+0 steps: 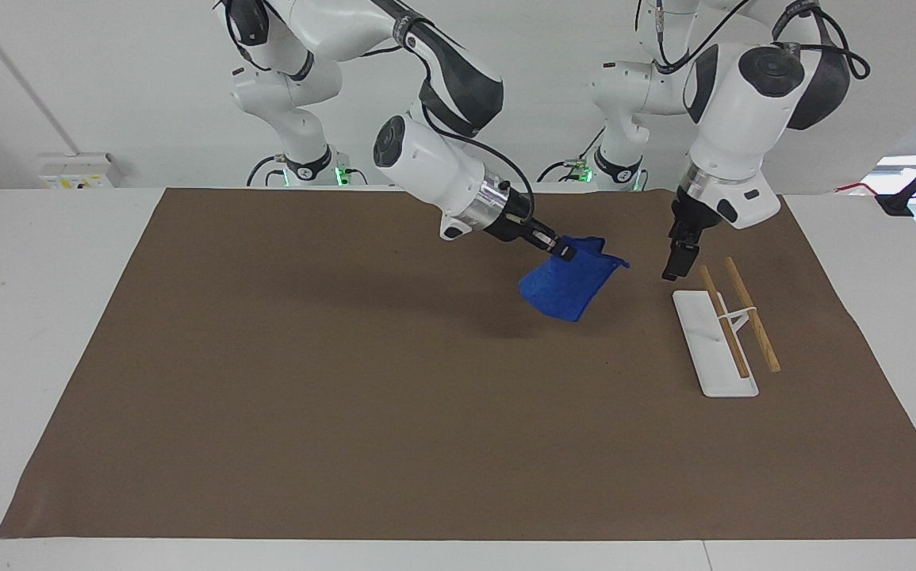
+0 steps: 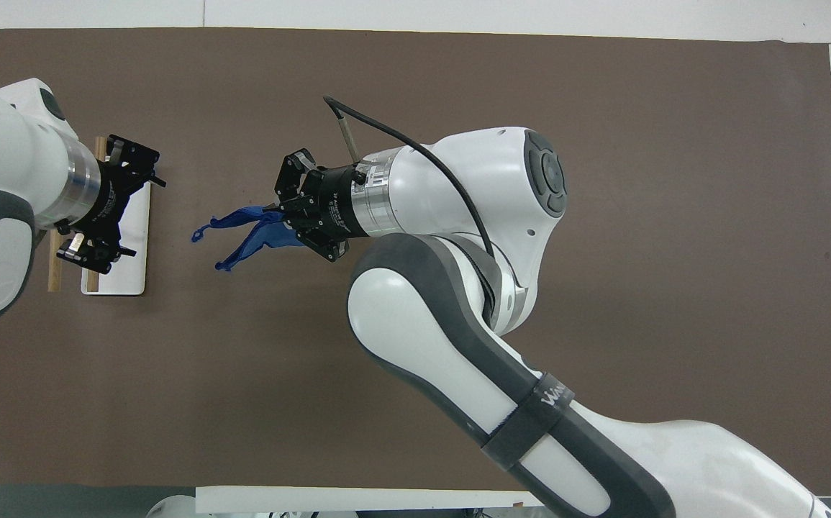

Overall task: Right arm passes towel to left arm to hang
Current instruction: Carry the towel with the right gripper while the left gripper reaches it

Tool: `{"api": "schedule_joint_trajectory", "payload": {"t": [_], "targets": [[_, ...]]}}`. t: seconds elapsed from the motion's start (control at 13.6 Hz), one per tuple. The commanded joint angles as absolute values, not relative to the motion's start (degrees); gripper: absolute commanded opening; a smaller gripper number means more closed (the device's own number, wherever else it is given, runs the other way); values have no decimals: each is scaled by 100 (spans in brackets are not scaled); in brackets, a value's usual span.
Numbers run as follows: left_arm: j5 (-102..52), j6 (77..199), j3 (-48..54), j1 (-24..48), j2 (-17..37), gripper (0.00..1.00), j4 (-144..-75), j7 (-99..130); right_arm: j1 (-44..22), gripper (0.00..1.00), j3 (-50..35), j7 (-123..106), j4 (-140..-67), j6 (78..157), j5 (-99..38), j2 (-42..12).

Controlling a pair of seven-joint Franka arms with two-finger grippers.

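Two black grippers face you over the brown-covered surface [image 1: 267, 412]. Your right gripper [image 1: 561, 252] is clamped on the small bright-blue cloth towel [image 1: 567, 285], which hangs in the air. Just beside it, your left gripper [image 1: 673, 270] hovers near the white-based rack with two wooden rails [image 1: 731, 329], fingers spread.

Two large robot arms finished in glossy white, broken by dark grey-black patches along links. Right arm [image 2: 458, 316] banded by grey strap printed with white lettering; round grey cap with raised buttons set into its white elbow housing. Ribbed silver collar fitted ahead of black gripper; thin black cable looped from wrist. Left arm [image 1: 731, 119] capped by black dome, black cables draped overhead, silver ring seen at wrist.
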State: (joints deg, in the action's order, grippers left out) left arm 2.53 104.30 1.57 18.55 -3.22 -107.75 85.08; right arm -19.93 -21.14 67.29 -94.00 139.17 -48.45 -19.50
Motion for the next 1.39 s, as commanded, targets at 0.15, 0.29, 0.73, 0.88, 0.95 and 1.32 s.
{"api": "schedule_joint_trajectory", "payload": {"t": [0.15,0.29,0.73,0.88,0.95,1.32], "targets": [[229,11204,88,2205,-545,96,-11293,8929,-2127,0,-2118,6803,-9501,14291,-4992,-1916],[229,11329,88,2267,-431,90,-11294,8965,-2127,0,-2118,6803,-9501,14308,-4992,-1916],[229,11347,88,2373,-404,55,-11294,8948,-2127,0,-2118,6785,-9510,14317,-4983,-1916],[229,11347,97,2382,-404,47,-11320,8939,-2188,0,-2118,6776,-9510,14317,-4992,-1916],[229,11355,97,2399,-413,43,-11320,8930,-2215,0,-2109,6776,-9510,14326,-4983,-1916],[176,11312,88,2426,-404,0,-11364,8912,-2224,0,-2109,6759,-9580,14440,-4983,-1907]]}}
